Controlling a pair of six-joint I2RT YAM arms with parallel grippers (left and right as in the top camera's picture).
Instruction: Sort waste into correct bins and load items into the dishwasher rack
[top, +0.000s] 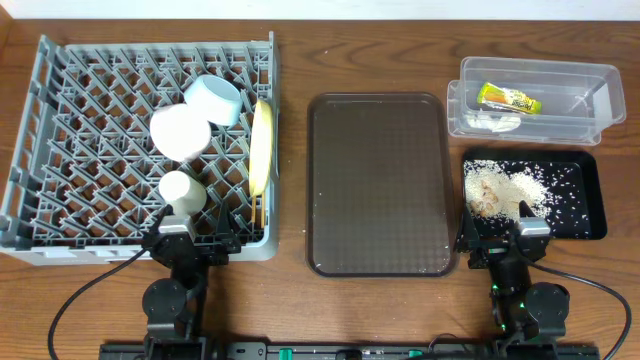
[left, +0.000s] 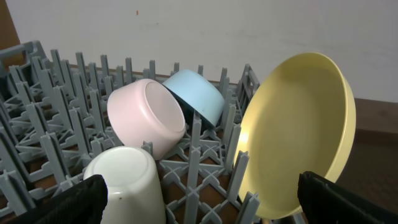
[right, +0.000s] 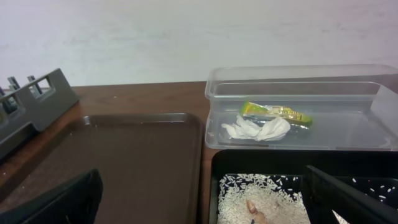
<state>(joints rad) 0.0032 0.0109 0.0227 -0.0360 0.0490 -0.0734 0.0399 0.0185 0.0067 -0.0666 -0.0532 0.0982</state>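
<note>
Dishwasher rack (top: 60, 150) at 9 o'clock has the yellow plate (top: 262, 150), pink bowl (top: 180, 132), blue bowl (top: 215, 100) and cup (top: 182, 190). Wrapper (top: 510, 98) and tissue (top: 492, 122) sit in clear tub (top: 600, 100) at 2, rice (top: 510, 185) in black tray (top: 590, 210) at 4. Left gripper (top: 185, 225) and right gripper (top: 500, 228) are wide open and empty. Sort looks done; park the arms clear of pegs and tray rim.

In the left wrist view the white cup (left: 127, 180) and yellow plate (left: 292, 130) run off the bottom edge, and the left tool (left: 211, 202) shows only two black finger corners. The right wrist view cuts off the black tray (right: 261, 163) and clear tub (right: 298, 78). Overhead, the chopsticks (top: 258, 212) are a brown sliver, too small to make out.
</note>
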